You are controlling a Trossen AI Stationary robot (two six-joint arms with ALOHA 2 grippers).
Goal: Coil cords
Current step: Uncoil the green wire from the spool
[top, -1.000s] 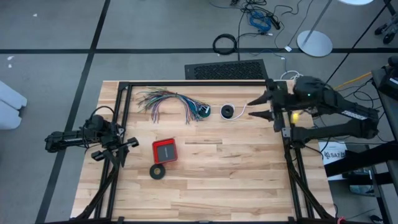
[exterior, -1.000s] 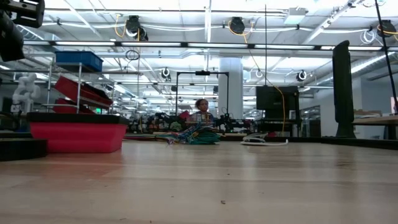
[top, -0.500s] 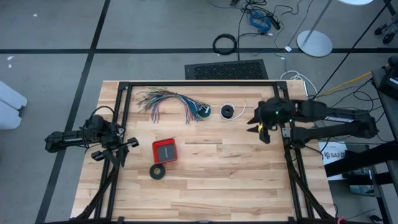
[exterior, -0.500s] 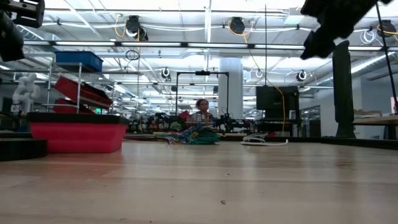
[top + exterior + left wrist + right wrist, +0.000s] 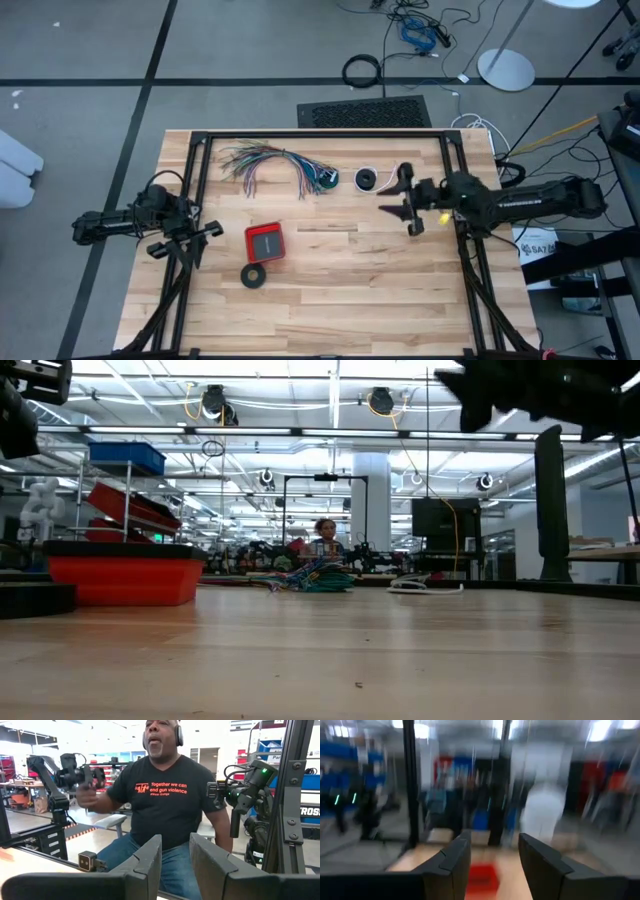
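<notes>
Risk here sits mostly with the thin white cord (image 5: pixel 392 176), which lies on the wooden surface (image 5: pixel 330 290) near its far edge, looped around a small black round piece (image 5: pixel 367 180). The right gripper (image 5: pixel 399 201) hangs just beside that cord, above the surface, fingers apart and holding nothing. From that spot a descent could land on the black piece instead of the cord, or push the light cord along the boards so the loop opens wider rather than tightening. A pinch on a single strand might also drag the whole length sideways toward the many-coloured wire bundle (image 5: pixel 272 160) and tangle the two.

A teal-green bit (image 5: pixel 330 180) shows at the end of that bundle; from above it is probably the teal wire, though the view is too small to be sure, and it lies touching the bundle, so pulling it free could snag the other strands.

The left gripper (image 5: pixel 205 229) waits at the left edge, fingers parted with nothing between them. A red box (image 5: pixel 265 242) and a black tape-like ring (image 5: pixel 253 275) sit well apart from the cords
</notes>
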